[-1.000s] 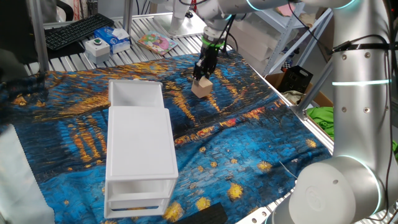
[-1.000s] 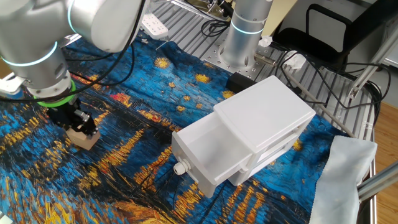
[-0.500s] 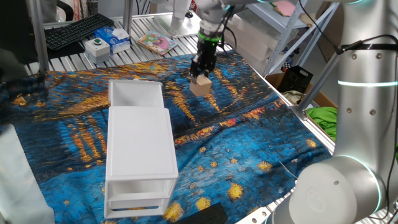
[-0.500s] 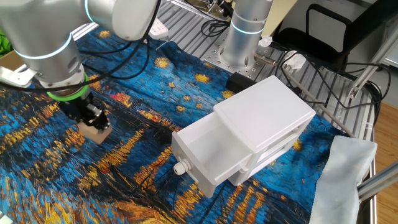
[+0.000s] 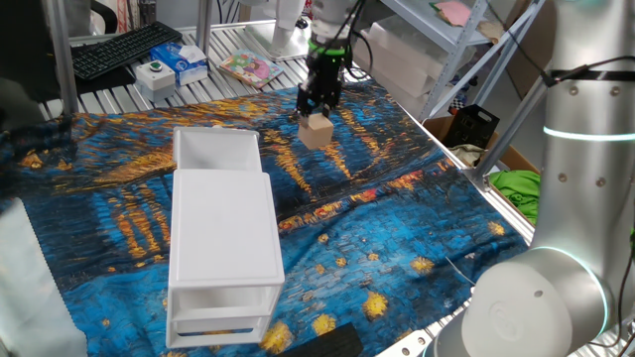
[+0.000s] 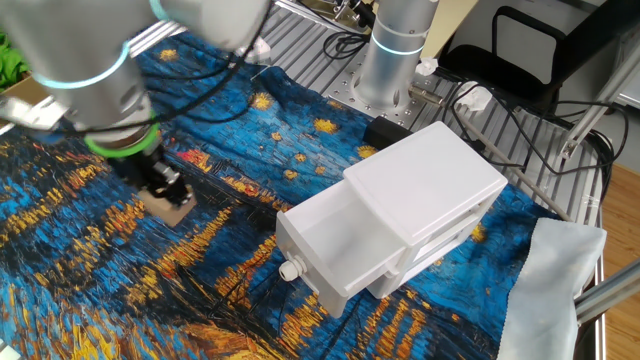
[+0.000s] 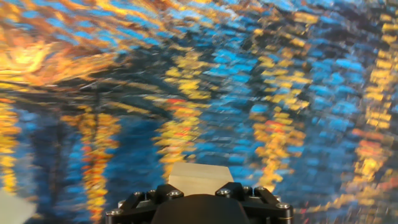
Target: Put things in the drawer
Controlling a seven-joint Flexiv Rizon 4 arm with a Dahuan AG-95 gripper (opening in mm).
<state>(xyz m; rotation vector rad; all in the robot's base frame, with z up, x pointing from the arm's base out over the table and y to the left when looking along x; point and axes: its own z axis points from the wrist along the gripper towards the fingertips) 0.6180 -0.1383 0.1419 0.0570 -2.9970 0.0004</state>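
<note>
My gripper [image 5: 320, 102] is shut on the small tan wooden cube [image 5: 317, 130] and holds it in the air above the blue cloth, to the right of and beyond the open top drawer [image 5: 215, 151] of the white cabinet [image 5: 223, 238]. In the other fixed view the gripper [image 6: 160, 180] holds the cube [image 6: 172, 208] left of the drawer [image 6: 335, 250]. In the hand view the cube [image 7: 198, 176] shows between the jaws at the bottom edge, with the cloth blurred beneath.
The blue and orange painted cloth [image 5: 397, 208] covers the table. A keyboard [image 5: 124, 47], a small box [image 5: 179, 61] and a booklet [image 5: 248, 67] lie on the slatted surface behind. A white cloth [image 6: 560, 270] lies beside the cabinet. The robot base [image 6: 395, 50] stands at the back.
My gripper has lifted the cube off the cloth and carried it higher and towards the cabinet side. The cabinet and drawer have not moved.
</note>
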